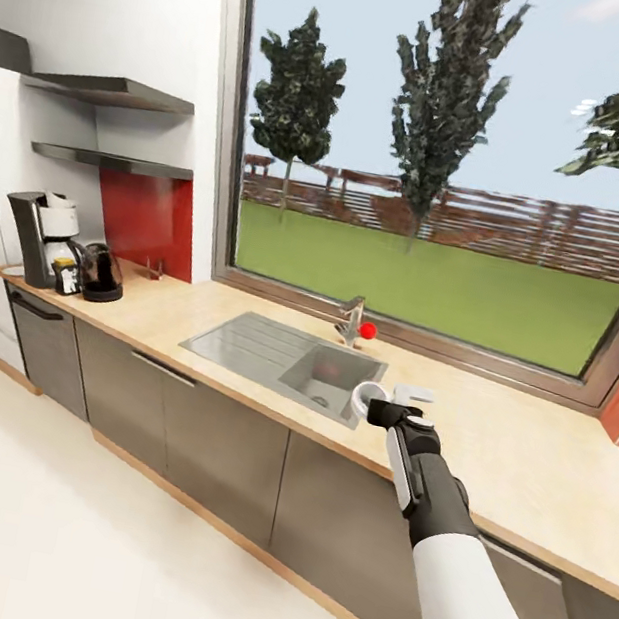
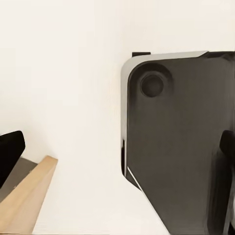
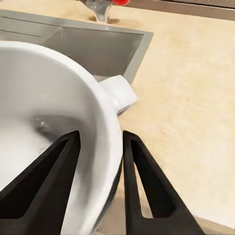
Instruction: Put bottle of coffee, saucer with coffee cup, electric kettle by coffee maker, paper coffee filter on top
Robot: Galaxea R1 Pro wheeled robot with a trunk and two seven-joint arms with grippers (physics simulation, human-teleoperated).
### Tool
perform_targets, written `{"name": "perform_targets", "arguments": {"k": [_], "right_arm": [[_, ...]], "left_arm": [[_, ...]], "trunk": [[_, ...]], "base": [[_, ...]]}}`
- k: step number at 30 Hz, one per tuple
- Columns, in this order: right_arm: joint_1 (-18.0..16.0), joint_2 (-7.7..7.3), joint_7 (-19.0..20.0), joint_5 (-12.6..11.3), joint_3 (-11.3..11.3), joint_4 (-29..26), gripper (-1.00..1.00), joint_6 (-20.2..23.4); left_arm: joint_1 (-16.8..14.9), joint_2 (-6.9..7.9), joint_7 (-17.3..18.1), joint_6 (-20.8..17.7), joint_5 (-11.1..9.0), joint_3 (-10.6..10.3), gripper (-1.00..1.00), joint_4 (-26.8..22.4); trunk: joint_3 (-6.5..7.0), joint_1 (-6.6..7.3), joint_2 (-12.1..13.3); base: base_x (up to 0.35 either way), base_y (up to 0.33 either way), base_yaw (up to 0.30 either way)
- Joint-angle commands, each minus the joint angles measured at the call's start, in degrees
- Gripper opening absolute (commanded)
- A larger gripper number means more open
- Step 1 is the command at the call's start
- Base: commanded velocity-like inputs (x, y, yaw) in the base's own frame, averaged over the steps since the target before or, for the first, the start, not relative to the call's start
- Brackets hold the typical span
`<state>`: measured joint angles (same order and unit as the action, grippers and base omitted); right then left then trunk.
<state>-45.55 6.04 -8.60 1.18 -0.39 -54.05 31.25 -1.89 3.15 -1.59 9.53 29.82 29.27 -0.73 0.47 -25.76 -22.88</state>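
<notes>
My right gripper [image 1: 373,408] is shut on the rim of the white coffee cup [image 1: 366,399], one finger inside the bowl and one outside [image 3: 142,186]. The cup [image 3: 54,112] hangs over the kitchen countertop [image 1: 527,460] at the sink's right front corner, its handle [image 3: 120,93] pointing away from the gripper. Far left on the counter stands the dark coffee maker [image 1: 46,238], with the electric kettle [image 1: 103,273] close on its right. The dark kitchen shelf [image 1: 112,160] is on the wall above them. My left gripper [image 2: 117,152] is open over pale floor.
A steel sink [image 1: 281,355] with a faucet [image 1: 350,319] and red knob [image 1: 368,330] is set in the counter under a big window. A small flat white thing [image 1: 414,393] shows just behind the right gripper. The robot's dark base [image 2: 181,147] is beside the left gripper.
</notes>
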Motion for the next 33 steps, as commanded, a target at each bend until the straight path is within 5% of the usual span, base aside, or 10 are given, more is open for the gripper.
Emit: {"name": "perform_targets", "arguments": {"k": [1,25,33], "right_arm": [[0.01,0.02,-0.01,0.05,-0.05,-0.09,-1.00,0.31],[0.02,0.02,-0.04,0.05,-0.05,-0.09,-1.00,0.28],[0.02,0.02,-0.02,0.05,-0.05,-0.17,-1.00,0.29]], "left_arm": [[-0.04,0.01,-0.17,0.23,0.59,0.44,1.00,0.12],[-0.04,-0.42,-0.16,0.32,0.59,0.44,1.00,0.11],[-0.04,-0.43,-0.17,0.32,0.59,0.44,1.00,0.11]], "trunk": [[0.02,-0.02,-0.04],[1.33,-0.02,-0.04],[1.39,-0.02,-0.04]], "base": [[0.000,0.000,0.262],[0.000,0.000,0.229],[0.000,0.000,0.037]]}}
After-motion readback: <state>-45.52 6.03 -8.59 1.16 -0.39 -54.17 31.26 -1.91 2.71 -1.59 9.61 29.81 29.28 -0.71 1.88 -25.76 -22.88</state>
